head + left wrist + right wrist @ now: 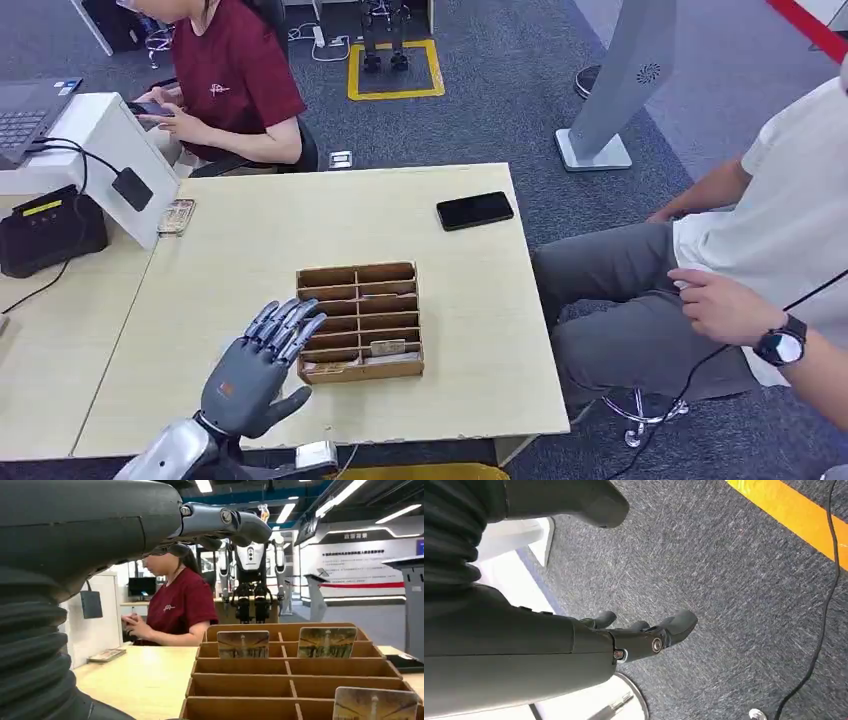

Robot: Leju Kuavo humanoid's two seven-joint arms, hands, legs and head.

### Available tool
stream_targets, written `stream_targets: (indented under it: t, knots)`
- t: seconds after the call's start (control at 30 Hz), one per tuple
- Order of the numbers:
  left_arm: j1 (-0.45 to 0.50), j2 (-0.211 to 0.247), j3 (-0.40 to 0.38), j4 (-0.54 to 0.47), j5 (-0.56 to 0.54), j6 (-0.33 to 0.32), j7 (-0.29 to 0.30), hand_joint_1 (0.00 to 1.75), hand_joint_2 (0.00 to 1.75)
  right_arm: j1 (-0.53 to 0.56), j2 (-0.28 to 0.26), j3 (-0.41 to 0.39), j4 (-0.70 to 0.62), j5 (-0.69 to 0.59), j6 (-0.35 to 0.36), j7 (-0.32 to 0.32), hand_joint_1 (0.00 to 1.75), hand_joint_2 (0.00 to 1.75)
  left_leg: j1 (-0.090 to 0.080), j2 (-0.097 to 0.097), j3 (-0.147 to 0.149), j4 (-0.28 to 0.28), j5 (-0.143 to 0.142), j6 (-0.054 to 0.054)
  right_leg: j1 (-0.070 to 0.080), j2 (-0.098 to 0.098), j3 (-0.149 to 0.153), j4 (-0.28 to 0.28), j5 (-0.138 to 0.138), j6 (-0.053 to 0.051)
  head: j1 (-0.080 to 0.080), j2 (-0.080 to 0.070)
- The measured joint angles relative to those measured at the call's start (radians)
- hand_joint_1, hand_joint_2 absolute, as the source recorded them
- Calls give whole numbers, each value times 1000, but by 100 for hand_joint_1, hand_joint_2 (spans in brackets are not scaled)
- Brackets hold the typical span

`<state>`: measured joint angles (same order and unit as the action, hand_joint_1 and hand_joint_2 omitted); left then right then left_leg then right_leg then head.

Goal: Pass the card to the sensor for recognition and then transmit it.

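Observation:
A brown slotted cardboard card box sits in the middle of the wooden table; cards stand in some of its slots, such as one card near the front. In the left wrist view the card box shows cards upright, two cards near the far side. My left hand hovers just left of the box, fingers spread and reaching toward its left edge, holding nothing. The white sensor stand with a black pad is at the table's far left. My right hand hangs over grey carpet, fingers loosely apart, empty.
A black phone lies at the table's far right. A small stack of cards rests by the sensor stand. A black terminal sits at far left. One person in red sits behind the table; another sits at the right.

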<state>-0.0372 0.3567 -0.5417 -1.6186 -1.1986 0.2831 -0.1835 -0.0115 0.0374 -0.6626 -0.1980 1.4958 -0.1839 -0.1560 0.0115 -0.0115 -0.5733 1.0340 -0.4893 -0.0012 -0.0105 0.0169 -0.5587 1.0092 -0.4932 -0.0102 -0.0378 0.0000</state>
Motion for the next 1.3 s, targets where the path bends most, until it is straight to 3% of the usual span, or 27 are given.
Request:
stream_targets:
  t: [0.3, 0.63, 1.3]
  knots:
    - [-16, -22, -16, 74, -22, 5, 44, 0, 175, -2, 3, 0, 0, 1, -2, -2, 0, 175, 0, 0, 0, 0, 0, 0, 0, 0, 0, 0, 0, 0, 0, 0]
    - [-17, -22, -16, 111, 51, -60, 6, 0, 175, -2, 3, -2, 0, 3, 0, 0, 0, 175, 0, 0, 0, 0, 0, 0, 0, 0, 0, 0, 0, 0, 0, 0]
    - [-17, -21, -26, 144, 48, -63, 5, 0, 175, -5, 3, -12, 0, 3, 0, -3, 0, 175, 0, 0, 0, 0, 0, 0, 0, 0, 0, 0, 0, 0, 0, 0]
